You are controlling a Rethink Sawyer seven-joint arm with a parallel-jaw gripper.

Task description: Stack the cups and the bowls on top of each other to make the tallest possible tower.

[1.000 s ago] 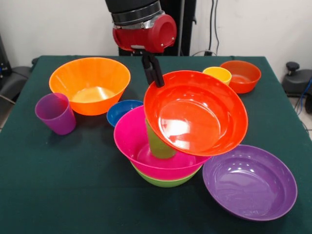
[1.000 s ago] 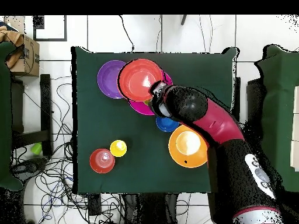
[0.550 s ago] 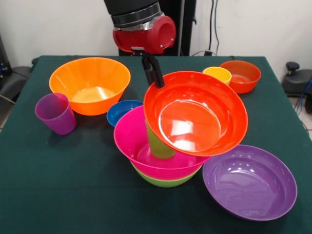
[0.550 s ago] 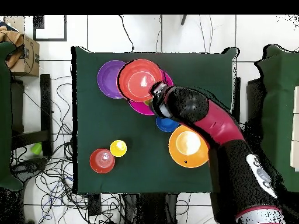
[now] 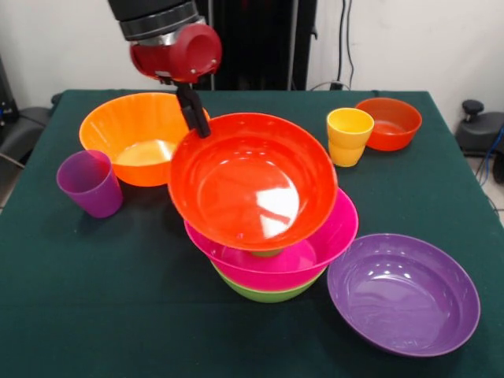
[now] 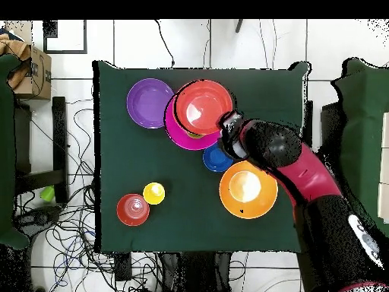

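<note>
My gripper (image 5: 194, 113) (image 6: 226, 124) is shut on the far rim of the large red-orange bowl (image 5: 252, 181) (image 6: 203, 106), which hangs tilted toward the camera. It is over the tower: a pink bowl (image 5: 319, 242) (image 6: 175, 131) nested in a lime green bowl (image 5: 268, 294). Only a sliver of the green cup (image 5: 266, 253) inside the pink bowl shows under the held bowl. The purple cup (image 5: 90, 183) stands at the left. A yellow cup (image 5: 349, 135) (image 6: 154, 193) stands beside the small red-orange bowl (image 5: 388, 122) (image 6: 133, 210).
A large purple bowl (image 5: 403, 293) (image 6: 149, 103) lies right of the tower, nearly touching it. The large orange bowl (image 5: 134, 130) (image 6: 248, 190) sits behind the purple cup. A small blue bowl (image 6: 216, 158) lies between the orange bowl and the tower, hidden in the front view.
The arm has swung left in the front view, carrying the red-orange bowl over the pink bowl. The green cup is now almost covered, and the yellow cup is in plain sight.
</note>
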